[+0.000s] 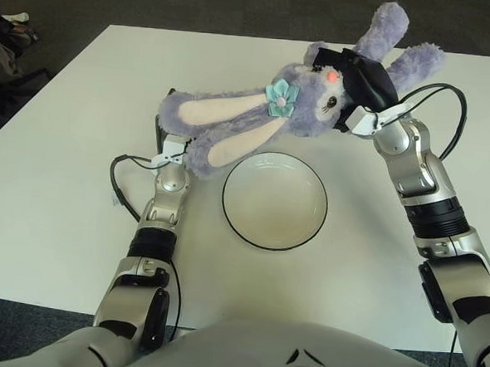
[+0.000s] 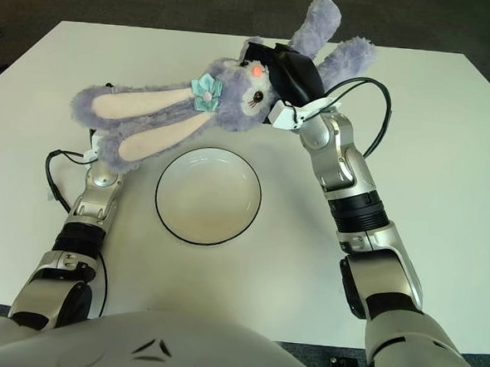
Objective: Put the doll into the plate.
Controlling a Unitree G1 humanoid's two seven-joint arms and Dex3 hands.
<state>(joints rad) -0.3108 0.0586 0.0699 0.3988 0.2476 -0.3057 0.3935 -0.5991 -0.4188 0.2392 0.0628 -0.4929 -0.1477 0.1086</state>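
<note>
Doll [image 1: 308, 104] is coloured lavender, with pale pink inner ears and a teal flower; plate [image 1: 274, 200] is cream, rimmed black; table [image 1: 53, 188] is white.

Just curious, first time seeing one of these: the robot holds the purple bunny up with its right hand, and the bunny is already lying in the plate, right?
Not quite. The right hand does hold the bunny up, but the bunny is not in the plate. The left eye view shows the plate empty, with the bunny's ears hanging beyond its far-left rim, in front of the left hand.
</note>
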